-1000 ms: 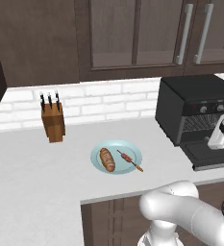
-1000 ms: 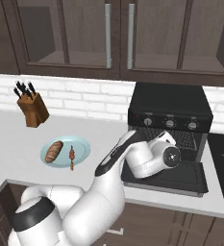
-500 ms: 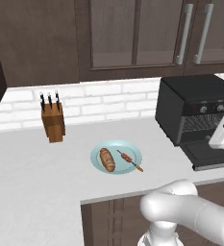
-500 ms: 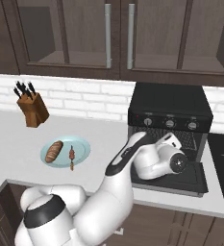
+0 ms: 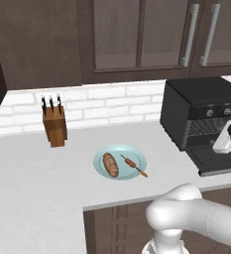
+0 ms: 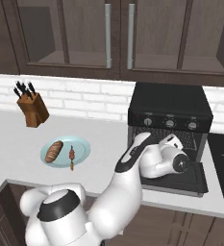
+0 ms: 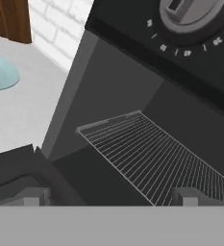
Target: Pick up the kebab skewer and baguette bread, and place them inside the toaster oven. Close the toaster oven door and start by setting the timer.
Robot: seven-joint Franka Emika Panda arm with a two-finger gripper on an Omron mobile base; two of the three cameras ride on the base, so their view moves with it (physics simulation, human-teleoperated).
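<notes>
While jaws spread wide before the toaster oven [image 6: 170, 115], door [image 6: 180, 178] down, skewer [image 5: 133, 165], bread [image 5: 110, 164] plated

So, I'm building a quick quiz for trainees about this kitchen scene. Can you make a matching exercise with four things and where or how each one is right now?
Things:
1. baguette bread
2. toaster oven door
3. knife block
4. gripper

States or places:
A. folded down flat, open
B. on the blue plate, beside the kebab skewer
C. jaws open, at the toaster oven mouth, facing the wire rack
D. standing on the counter by the brick wall

Pairs: 1-B, 2-A, 3-D, 4-C
</notes>
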